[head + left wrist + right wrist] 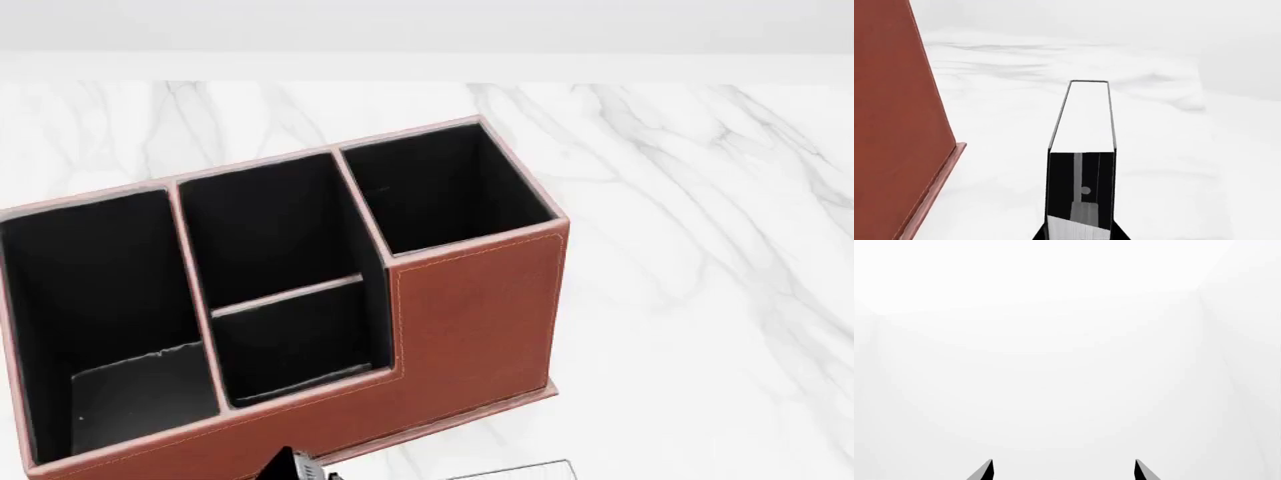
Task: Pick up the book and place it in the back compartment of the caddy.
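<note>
book (1084, 120) clamped in left claw (1081, 227), wrist view only

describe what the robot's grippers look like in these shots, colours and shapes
Little of them shows. In the right wrist view the right gripper appears only as two slim pointed fingertips, black with a grey face. In the left wrist view the left gripper shows black edges at the frame bottom. The head view shows only a small black piece with a ridged grey patch. No cables or markings are visible.

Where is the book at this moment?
In the left wrist view the book stands out from the left end effector, above the marble table and beside the caddy. In the head view only its edge shows, in front of the caddy.
</note>
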### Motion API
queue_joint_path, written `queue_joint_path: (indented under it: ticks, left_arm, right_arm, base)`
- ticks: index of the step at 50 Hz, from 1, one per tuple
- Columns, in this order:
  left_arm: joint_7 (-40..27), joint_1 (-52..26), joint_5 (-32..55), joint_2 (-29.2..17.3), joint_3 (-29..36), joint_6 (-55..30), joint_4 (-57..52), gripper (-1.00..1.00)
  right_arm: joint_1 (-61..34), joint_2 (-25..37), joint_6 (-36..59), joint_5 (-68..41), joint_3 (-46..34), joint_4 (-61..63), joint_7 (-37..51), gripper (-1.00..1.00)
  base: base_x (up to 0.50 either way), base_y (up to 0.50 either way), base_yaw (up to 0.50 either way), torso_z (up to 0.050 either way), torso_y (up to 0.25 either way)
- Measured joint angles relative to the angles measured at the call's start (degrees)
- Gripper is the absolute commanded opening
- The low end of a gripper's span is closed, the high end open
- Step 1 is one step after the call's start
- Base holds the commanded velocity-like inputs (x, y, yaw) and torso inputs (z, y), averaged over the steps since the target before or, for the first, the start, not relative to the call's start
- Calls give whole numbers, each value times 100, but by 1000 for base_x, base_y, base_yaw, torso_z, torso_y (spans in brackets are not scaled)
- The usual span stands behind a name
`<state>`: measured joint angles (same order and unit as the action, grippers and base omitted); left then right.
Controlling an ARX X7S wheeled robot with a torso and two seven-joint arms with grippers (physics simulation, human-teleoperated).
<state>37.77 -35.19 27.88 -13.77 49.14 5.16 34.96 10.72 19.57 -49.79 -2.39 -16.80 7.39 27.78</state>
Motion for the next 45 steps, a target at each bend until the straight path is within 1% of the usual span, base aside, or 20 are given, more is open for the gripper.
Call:
queue_joint_path:
  ticks: [22,33,45]
  left_arm:
    - [-966,155,-45,-1107,-92,-969,-2145,-100]
    - [-1307,201,-10,-1515,-192,-1264,-2939,-100]
    - [-1574,265,12,-1833,-285,-1418,-3567,-100]
  right_arm:
    - [11,27,2,-7,-2,26,35,100]
    - [3,34,-2,-7,-12,14,46,100]
    - [-3,39,-2,5,-23,7,58,100]
  base:
    - [0,0,0,0,1]
    - [0,0,0,0,1]
    - [0,0,0,0,2]
